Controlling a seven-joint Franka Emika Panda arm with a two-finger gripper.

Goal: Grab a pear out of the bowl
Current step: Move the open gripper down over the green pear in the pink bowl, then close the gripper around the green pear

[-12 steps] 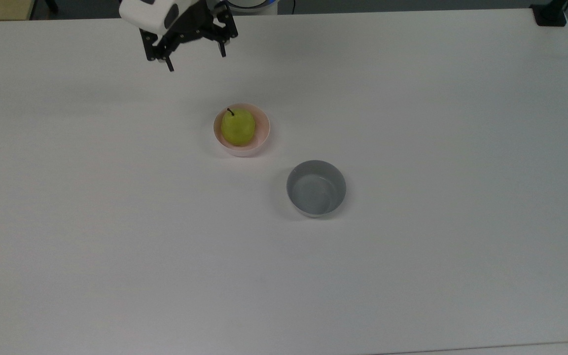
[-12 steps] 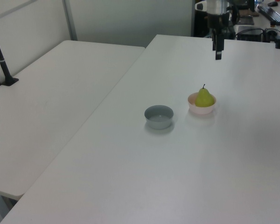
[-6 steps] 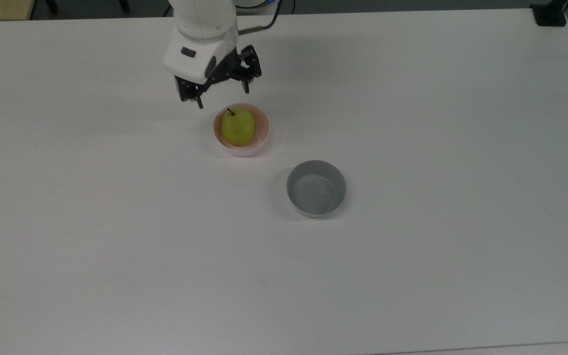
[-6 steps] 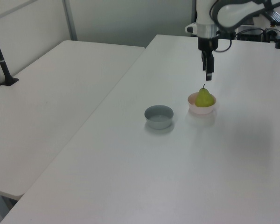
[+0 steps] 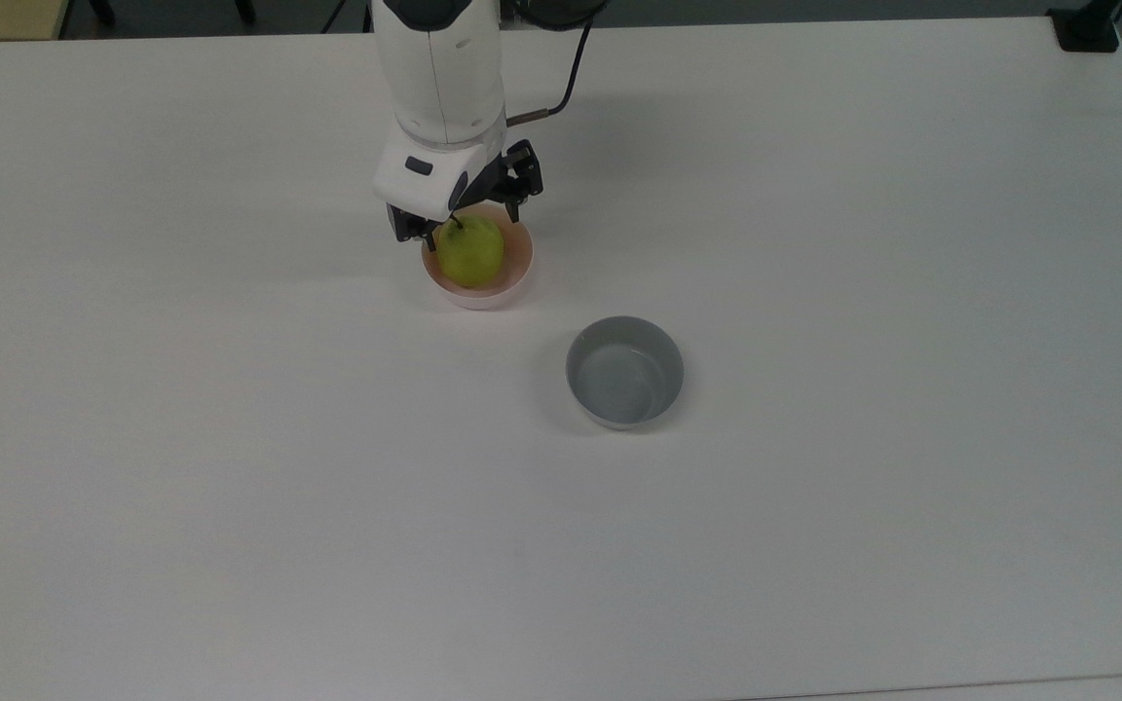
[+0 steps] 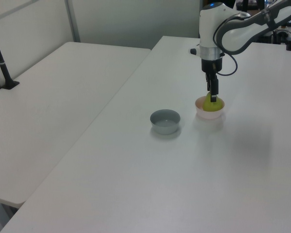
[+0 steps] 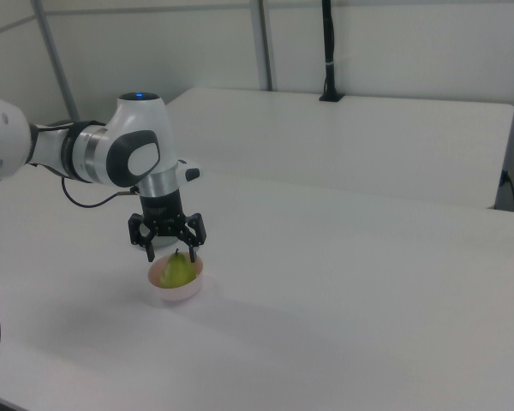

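The yellow-green pear [image 5: 471, 255] with its dark stem stands upright in the pale pink bowl [image 5: 522, 261] left of the table's middle in the top view. My gripper [image 5: 464, 223] hangs open right above it, one finger on each side of the pear's upper part, neither pressed against the fruit. In the right view the gripper [image 7: 172, 253] straddles the top of the pear [image 7: 178, 272], which sits in the bowl [image 7: 176, 293]. In the left view the gripper [image 6: 213, 96] covers part of the pear [image 6: 217, 106] in the bowl [image 6: 203, 114].
A grey bowl [image 5: 624, 372] with nothing in it stands on the white table [image 5: 230, 487], below and right of the pink one in the top view, also the grey bowl [image 6: 165, 121]. A second table [image 6: 53, 107] adjoins, with a black post [image 6: 2, 63] on it.
The arm has come from the table's far edge toward the pink bowl and lowered. The open fingers now sit around the pear's top. Pear and both bowls have not moved.
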